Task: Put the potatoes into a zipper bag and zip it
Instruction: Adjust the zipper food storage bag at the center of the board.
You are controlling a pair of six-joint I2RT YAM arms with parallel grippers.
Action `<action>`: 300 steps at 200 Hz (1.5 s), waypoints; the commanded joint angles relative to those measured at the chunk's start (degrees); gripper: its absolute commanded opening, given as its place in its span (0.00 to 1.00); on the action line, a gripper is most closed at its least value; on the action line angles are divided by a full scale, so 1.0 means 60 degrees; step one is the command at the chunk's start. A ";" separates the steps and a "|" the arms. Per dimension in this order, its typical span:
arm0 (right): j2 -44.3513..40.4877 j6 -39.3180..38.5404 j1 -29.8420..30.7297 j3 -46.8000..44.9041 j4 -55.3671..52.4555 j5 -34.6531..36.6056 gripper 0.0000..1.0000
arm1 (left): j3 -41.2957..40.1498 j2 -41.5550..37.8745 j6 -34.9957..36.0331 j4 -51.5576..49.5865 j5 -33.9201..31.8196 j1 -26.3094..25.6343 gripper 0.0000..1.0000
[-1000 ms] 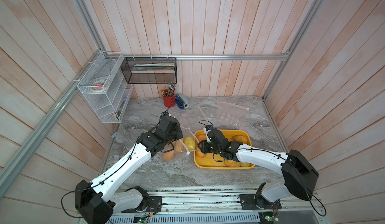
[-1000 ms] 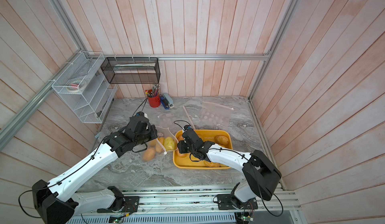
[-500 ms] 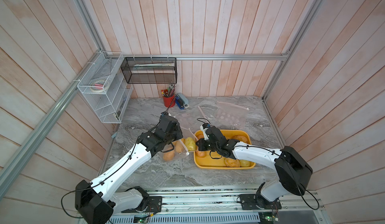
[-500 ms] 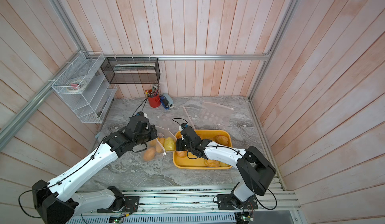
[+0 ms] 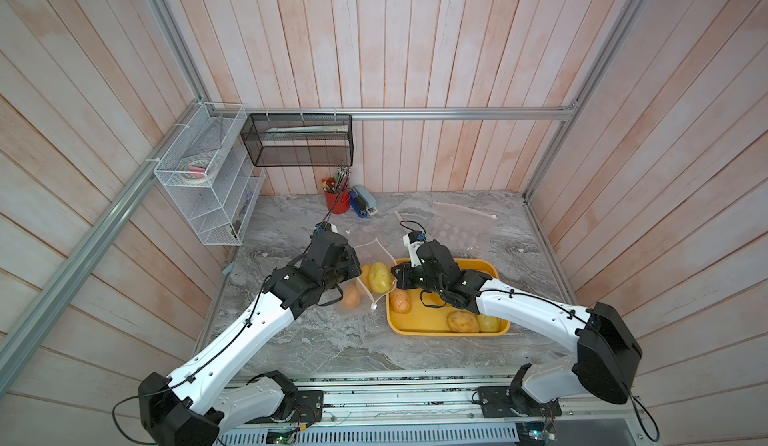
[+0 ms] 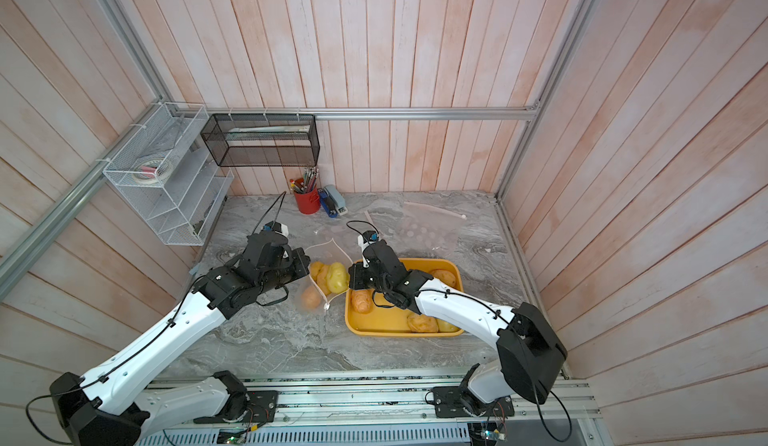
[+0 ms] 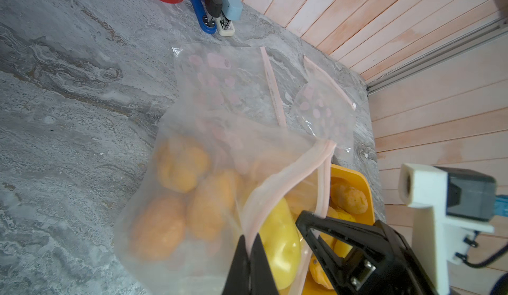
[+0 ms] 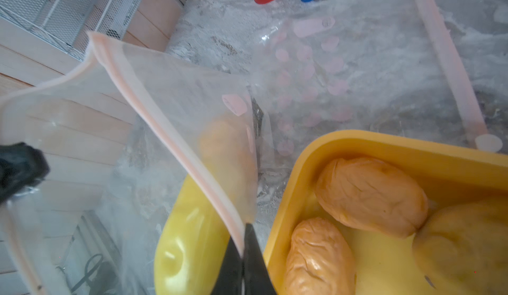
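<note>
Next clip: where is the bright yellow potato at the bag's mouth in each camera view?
In a top view: bright yellow potato mid-table, at the zipper bag mouth, beside the yellow tray.
In a top view: potato in the same place, beside the tray.
Left wrist: potato just past the left fingers, inside the bag's mouth.
Right wrist: potato beside the right fingers, near the tray's corner.
Shared landmark: the yellow tray.

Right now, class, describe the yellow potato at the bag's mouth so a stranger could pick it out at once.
Find the yellow tray on the grey marbled table. Beside its end nearer the left arm is a clear zipper bag holding potatoes. The yellow potato lies at the bag's open mouth, smooth and lemon-yellow where the others are orange-brown.
</note>
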 commanded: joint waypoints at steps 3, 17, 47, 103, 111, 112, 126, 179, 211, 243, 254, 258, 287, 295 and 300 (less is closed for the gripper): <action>-0.0301 -0.0440 0.0281 0.0688 -0.0528 0.0818 0.00 | -0.0353 -0.0466 -0.0229 0.0127 -0.0099 0.0033 0.00; -0.0142 -0.0677 0.0362 0.1207 -0.0950 0.1177 0.00 | -0.0403 -0.0493 -0.0250 0.0179 -0.0034 0.0040 0.00; 0.0665 -0.1134 0.0407 0.2753 -0.2378 0.1635 0.00 | -0.0333 -0.0328 -0.0290 0.0120 0.0003 0.0073 0.00; 0.0869 -0.1595 0.0664 0.2894 -0.1871 0.0685 0.00 | -0.0393 -0.0042 -0.0520 0.0099 0.0174 0.0331 0.00; 0.0860 -0.1595 0.0657 0.2777 -0.1730 0.0496 0.00 | -0.0452 -0.0006 -0.0589 0.0125 0.0237 0.0391 0.00; 0.0866 -0.1595 0.0657 0.2763 -0.1713 0.0470 0.00 | -0.0458 -0.0005 -0.0594 0.0123 0.0245 0.0402 0.00; 0.0886 -0.1637 0.0657 0.2662 -0.1603 0.0257 0.00 | -0.0536 0.0081 -0.0661 0.0189 0.0445 0.0526 0.00; 0.1314 -0.1781 0.0672 0.3058 -0.1586 -0.0359 0.00 | -0.0718 -0.0092 -0.0833 0.0417 0.0944 0.0721 0.00; 0.1715 -0.2003 0.0672 0.3660 -0.1732 0.0004 0.00 | -0.1057 -0.0915 -0.1016 0.0743 0.1065 0.0713 0.00; 0.2402 -0.2171 0.0657 0.4504 -0.2041 -0.0154 0.00 | -0.1460 -0.1815 -0.1317 0.0881 0.0822 0.0726 0.00; 0.2580 -0.2230 0.0657 0.4747 -0.2131 -0.0130 0.00 | -0.1626 -0.1971 -0.1472 0.0942 0.0702 0.0717 0.00; 0.2622 -0.2250 0.0657 0.4813 -0.2150 -0.0149 0.00 | -0.1669 -0.2005 -0.1512 0.0968 0.0650 0.0723 0.00; 0.2667 -0.2379 0.0657 0.4799 -0.2054 -0.0259 0.23 | -0.1750 -0.1787 -0.1810 0.0723 0.0141 0.0747 0.00; 0.2532 -0.2431 0.0657 0.4650 -0.1966 -0.0209 0.30 | -0.1769 -0.1638 -0.1864 0.0695 0.0097 0.0776 0.00; 0.2427 -0.2469 0.0657 0.4527 -0.1924 -0.0148 0.35 | -0.1789 -0.1549 -0.1898 0.0682 0.0099 0.0814 0.00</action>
